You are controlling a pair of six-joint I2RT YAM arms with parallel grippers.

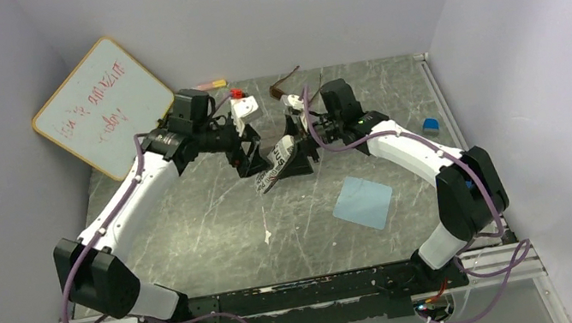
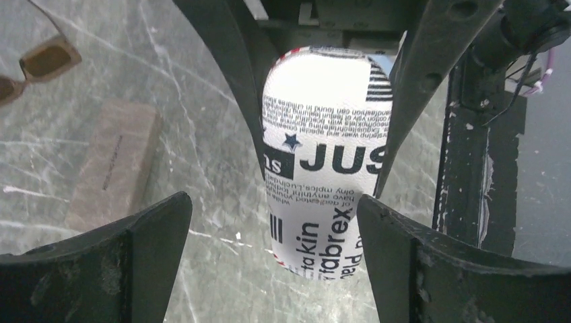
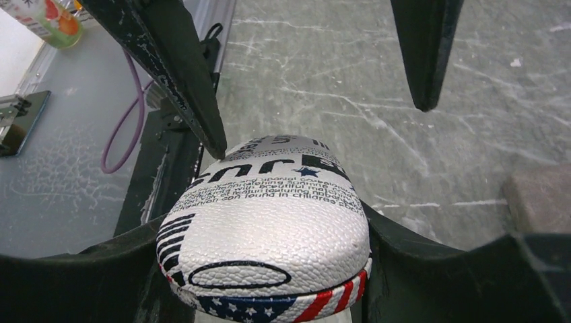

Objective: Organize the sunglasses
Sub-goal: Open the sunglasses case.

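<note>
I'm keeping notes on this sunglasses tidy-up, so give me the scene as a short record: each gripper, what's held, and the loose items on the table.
left gripper: open, straddling the newsprint case, not gripping it
right gripper: shut on the newsprint case
newsprint case: clamped by its sides, mid-scene
brown sunglasses: loose on the table, unheld
brown case: flat on the table, near the brown sunglasses
blue cloth: flat on the table, right of centre

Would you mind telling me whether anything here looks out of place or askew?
The pouch stands out: it hangs tilted above the table, clamped at one end by the right gripper, with the left gripper open around the other end. The brown sunglasses lie loose, apart from the brown case.
</note>
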